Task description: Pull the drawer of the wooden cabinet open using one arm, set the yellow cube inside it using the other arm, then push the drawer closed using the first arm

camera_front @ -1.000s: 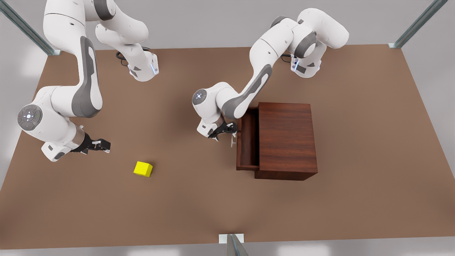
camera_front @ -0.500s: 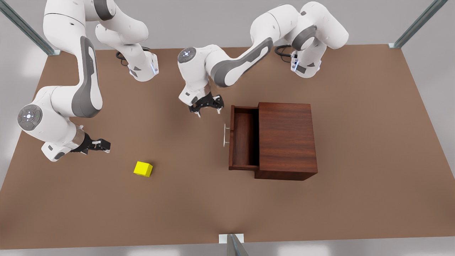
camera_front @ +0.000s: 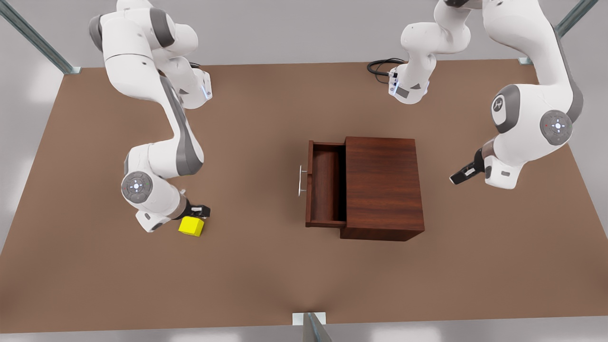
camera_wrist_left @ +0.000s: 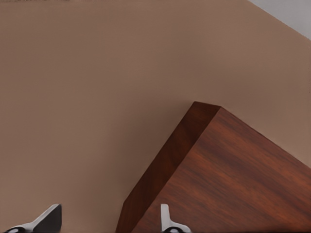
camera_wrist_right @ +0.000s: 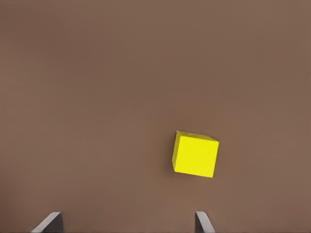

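Front view: the right tool (camera_front: 202,209) sits low over the desk (camera_front: 266,266), on the front view's left. The yellow cube (camera_front: 191,226) rests on the desk directly beside this tool, close below its black tip as pictured, and no contact between the two can be confirmed. In the right wrist view, both fingertips (camera_wrist_right: 51,222) stand wide apart, with the cube (camera_wrist_right: 195,154) ahead of them, free on the bare desk and nearer one fingertip than the other. Nothing lies between the fingers.

The left tool (camera_front: 460,177) hangs beyond the closed rear side of the wooden cabinet (camera_front: 384,187), on the front view's right, apart from it and raised above the desk. In the left wrist view, its two fingertips (camera_wrist_left: 167,219) are spread apart with nothing between them. One fingertip appears over the cabinet (camera_wrist_left: 228,179) top, the other over the desk, with the cabinet's corner edge running between them.

The drawer (camera_front: 325,187) is pulled out of the cabinet face turned away from the left tool and toward the right tool. Its interior is open to view and holds nothing. The silver handle (camera_front: 301,180) on the front panel is free of both tools. The cube lies well apart from the drawer, on the right tool's side of it.
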You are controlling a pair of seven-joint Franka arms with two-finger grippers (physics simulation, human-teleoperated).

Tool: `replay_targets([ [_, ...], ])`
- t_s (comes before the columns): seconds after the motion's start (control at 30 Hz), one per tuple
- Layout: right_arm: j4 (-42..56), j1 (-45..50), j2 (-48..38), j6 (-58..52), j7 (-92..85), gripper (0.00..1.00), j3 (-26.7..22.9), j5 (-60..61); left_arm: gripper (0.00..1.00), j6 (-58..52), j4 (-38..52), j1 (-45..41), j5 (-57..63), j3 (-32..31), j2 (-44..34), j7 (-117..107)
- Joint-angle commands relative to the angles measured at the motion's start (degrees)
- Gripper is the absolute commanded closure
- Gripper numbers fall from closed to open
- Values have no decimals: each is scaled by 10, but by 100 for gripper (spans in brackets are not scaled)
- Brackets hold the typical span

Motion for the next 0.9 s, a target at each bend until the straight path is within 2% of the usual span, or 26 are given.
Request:
replay_targets([
  [0.0, -4, -1, 21, 65, 227, 0, 0, 36, 0, 39, 1, -1, -7, 1, 4, 319],
  [0.13, -77, -2, 21, 127, 253, 0, -1, 41, 0, -19, 23, -2, -7, 1, 6, 324],
  [0.17, -94, -2, 11, 131, 253, 0, -1, 41, 0, -109, 99, -1, -8, 1, 51, 342],
  [0.33, -109, -24, 6, 144, 248, 0, -3, 33, 0, -103, 107, 5, -8, 2, 57, 363],
  [0.87, -116, -54, 74, 172, 165, 0, 5, -41, 0, -105, 105, 7, -7, 4, 57, 357],
])
